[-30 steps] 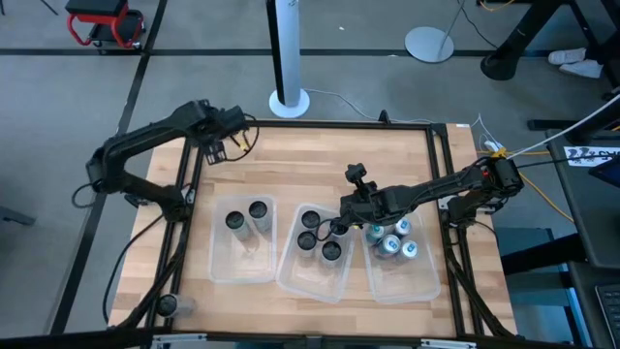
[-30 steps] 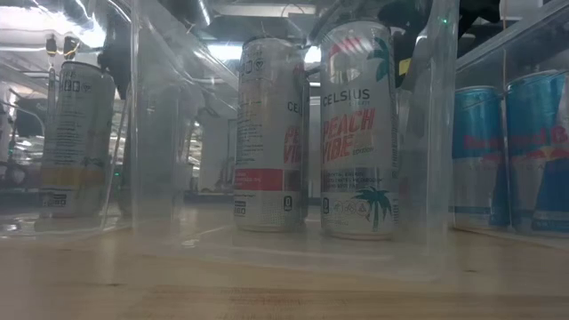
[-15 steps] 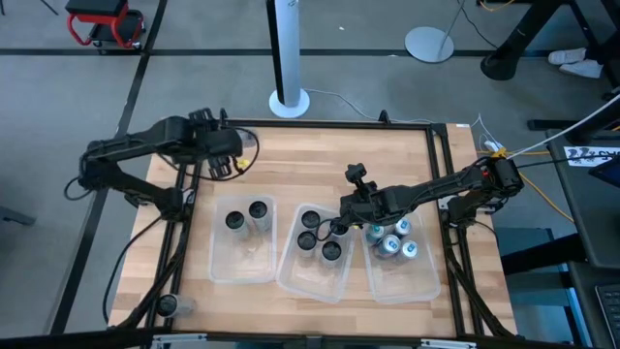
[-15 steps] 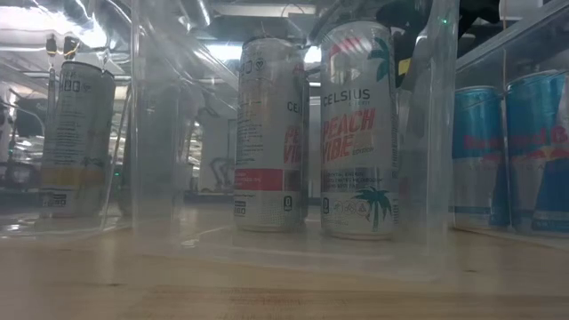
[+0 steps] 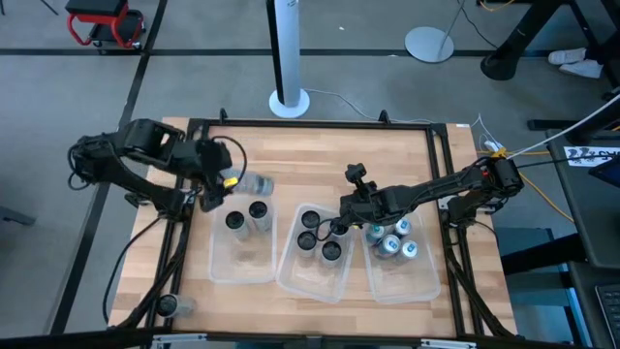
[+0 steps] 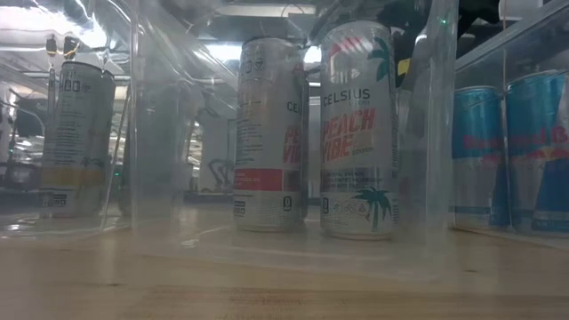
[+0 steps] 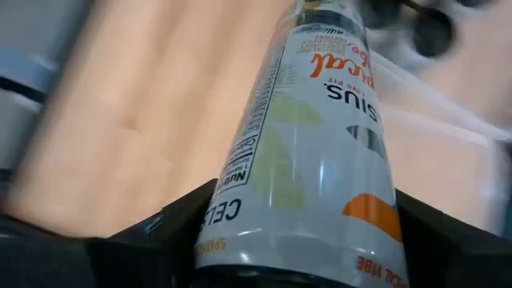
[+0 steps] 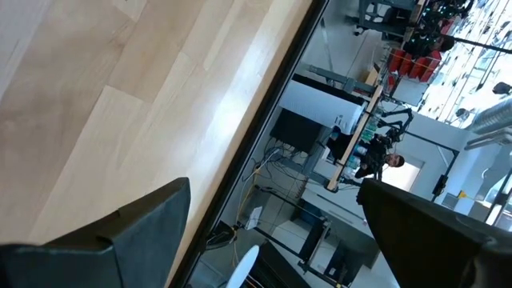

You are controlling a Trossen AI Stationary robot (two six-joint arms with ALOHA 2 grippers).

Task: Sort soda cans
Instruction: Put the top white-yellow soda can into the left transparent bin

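We see the left end effector (image 5: 225,181) gripping a pale can (image 7: 312,152) lying flat above the left bin (image 5: 218,267), which holds two cans (image 5: 246,215); the right end effector (image 5: 341,215), fingers wide and empty, hangs over the middle bin (image 5: 295,276); blue cans (image 5: 392,240) fill the right bin (image 5: 421,286) on the counter (image 5: 320,155).

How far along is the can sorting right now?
Sorted: two cans in the left bin, four in the middle bin, about four blue ones in the right bin. The left gripper holds a can near the left bin. The right gripper hangs open.

Robotics lab: framed wooden table (image 5: 320,155) on grey concrete floor (image 5: 58,87), trailing cables (image 5: 572,131).
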